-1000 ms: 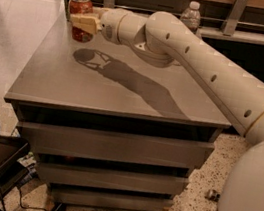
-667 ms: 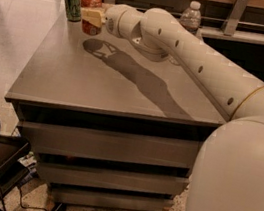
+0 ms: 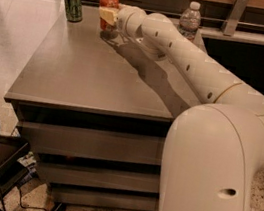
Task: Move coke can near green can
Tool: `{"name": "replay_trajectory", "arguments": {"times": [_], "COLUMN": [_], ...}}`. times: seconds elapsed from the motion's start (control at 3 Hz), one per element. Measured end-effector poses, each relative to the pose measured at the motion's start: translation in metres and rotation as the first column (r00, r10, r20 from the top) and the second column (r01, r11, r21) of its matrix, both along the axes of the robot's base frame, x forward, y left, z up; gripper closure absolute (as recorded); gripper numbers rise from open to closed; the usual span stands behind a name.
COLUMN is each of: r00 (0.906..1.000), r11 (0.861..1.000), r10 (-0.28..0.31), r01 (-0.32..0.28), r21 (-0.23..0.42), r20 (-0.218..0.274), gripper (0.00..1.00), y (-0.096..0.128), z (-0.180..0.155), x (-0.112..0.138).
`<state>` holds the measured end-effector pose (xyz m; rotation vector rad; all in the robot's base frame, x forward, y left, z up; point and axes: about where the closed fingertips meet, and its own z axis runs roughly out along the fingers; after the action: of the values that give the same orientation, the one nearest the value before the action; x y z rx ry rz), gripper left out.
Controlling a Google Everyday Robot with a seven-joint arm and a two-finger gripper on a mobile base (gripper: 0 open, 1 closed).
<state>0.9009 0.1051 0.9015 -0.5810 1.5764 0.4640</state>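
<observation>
The gripper (image 3: 108, 15) is at the far edge of the table (image 3: 86, 79), fingers clamped on the coke can (image 3: 109, 1). The can is upright, near the green can (image 3: 73, 2) but not touching. Judged remaining: release and withdrawal.

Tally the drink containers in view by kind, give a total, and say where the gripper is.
Aluminium cans: 2 (dark green can, red-orange coke can)
Clear plastic water bottle: 1
Total: 3
The gripper is shut on the coke can at the far edge of the grey table, apart from the green can.
</observation>
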Motion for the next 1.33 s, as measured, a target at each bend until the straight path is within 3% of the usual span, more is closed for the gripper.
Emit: {"name": "replay_trajectory", "arguments": {"times": [0.33, 0.67, 1.0, 1.33], "r00": [0.9991, 0.9946, 0.9908, 0.9903], "r11": [0.999, 0.995, 0.991, 0.99], "r10": [0.032, 0.101, 0.136, 0.139], "r01": [-0.032, -0.102, -0.136, -0.139], "r21": [-0.001, 0.007, 0.006, 0.006], "r20": [0.029, 0.023, -0.001, -0.001], "gripper": [1.0, 1.0, 1.0, 0.82], "y": [0.016, 0.045, 0.058, 0.061], "z": [-0.007, -0.017, -0.029, -0.03], "x": [0.03, 0.046, 0.048, 0.048]}}
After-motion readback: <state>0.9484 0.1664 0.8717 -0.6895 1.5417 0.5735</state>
